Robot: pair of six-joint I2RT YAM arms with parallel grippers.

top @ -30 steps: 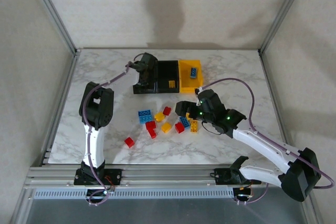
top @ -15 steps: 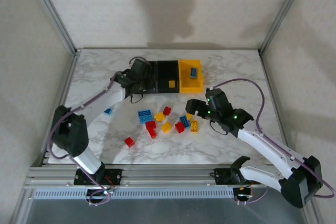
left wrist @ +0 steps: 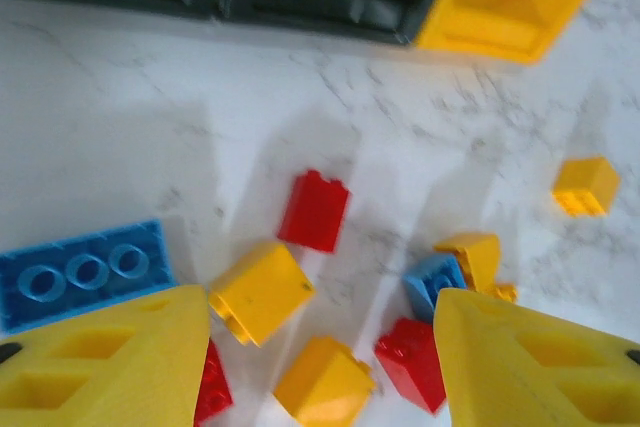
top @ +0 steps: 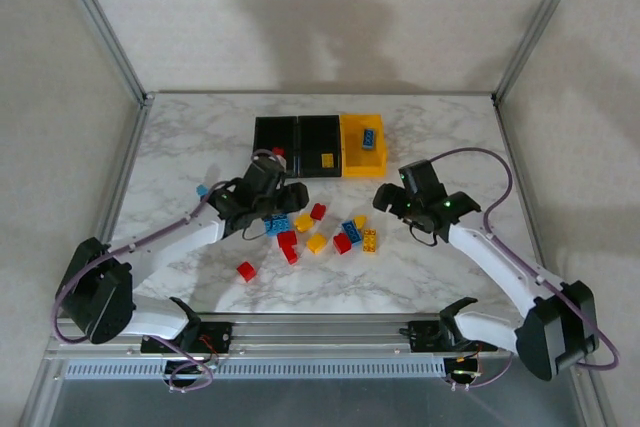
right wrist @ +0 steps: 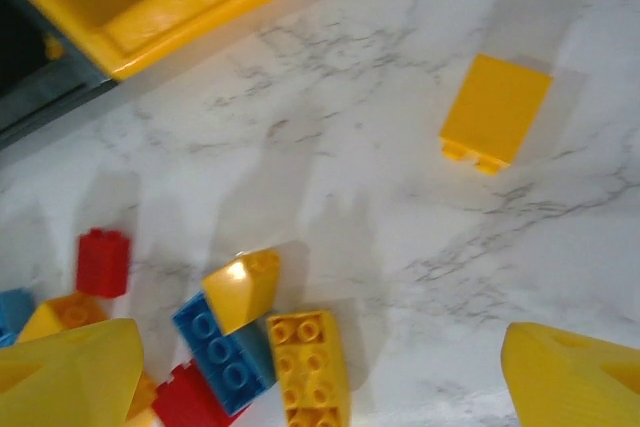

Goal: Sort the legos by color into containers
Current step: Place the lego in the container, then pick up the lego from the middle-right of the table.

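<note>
Legos (top: pixel 317 243) lie mostly loose in a pile mid-table, just near of the bins (top: pixel 298 133), and here is the change: 1 second ago the left gripper (left wrist: pixel 318 312) was far out over the left black bin, and now it has swung back near and hangs over the left side of the pile. Its fingers are spread and empty, wider than they were, with a yellow cube (left wrist: pixel 260 289) showing between them and a long blue brick (left wrist: pixel 85 272) by the left finger. Look at that left black bin: 1 red brick (top: pixel 278 153) sits at its near end, right where the gripper was, so I read that as a drop just made. The middle bin holds 1 yellow brick (top: pixel 327 159), and the yellow bin (top: pixel 362 117) holds 1 blue brick (top: pixel 370 137). Meanwhile the right gripper (right wrist: pixel 320 347) has pulled back to the right, off the pile it was crowding. Its jaws stand wide and hold nothing, and a stray yellow piece (right wrist: pixel 495 112) lies on bare marble ahead of it. So 3 are sorted by my count, with about 10 loose. The left arm looks set for its next pick, and with the bricks packed so close, a clean grip on just 1 will be the tricky part.
</note>
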